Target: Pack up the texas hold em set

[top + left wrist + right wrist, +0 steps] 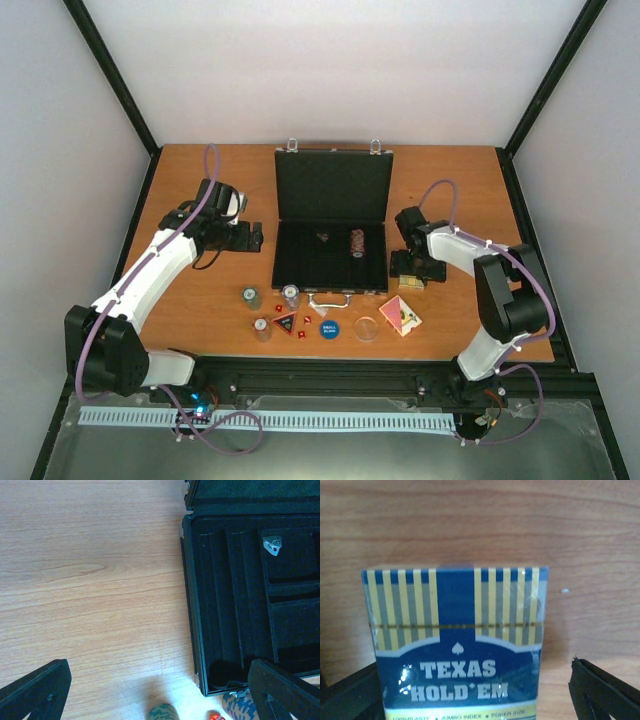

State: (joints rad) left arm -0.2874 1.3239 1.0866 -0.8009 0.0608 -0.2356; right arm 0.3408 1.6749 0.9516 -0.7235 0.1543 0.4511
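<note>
The black briefcase (331,262) lies open mid-table with its lid upright, and one chip stack (356,242) lies inside it. My left gripper (251,237) hangs open and empty over bare wood left of the case (240,595). A green chip stack (164,712), a blue-white stack (239,706) and a red die (215,716) show between its fingertips (35,690). My right gripper (412,277) is open, with the blue "Texas Hold'em" card deck (455,645) between its fingers. The right finger (605,690) stands clear of the deck.
In front of the case lie chip stacks (250,296) (290,295) (262,328), red dice (303,333), the blue round button (329,328), a clear disc (366,328) and a red card deck (400,315). Black frame posts edge the table.
</note>
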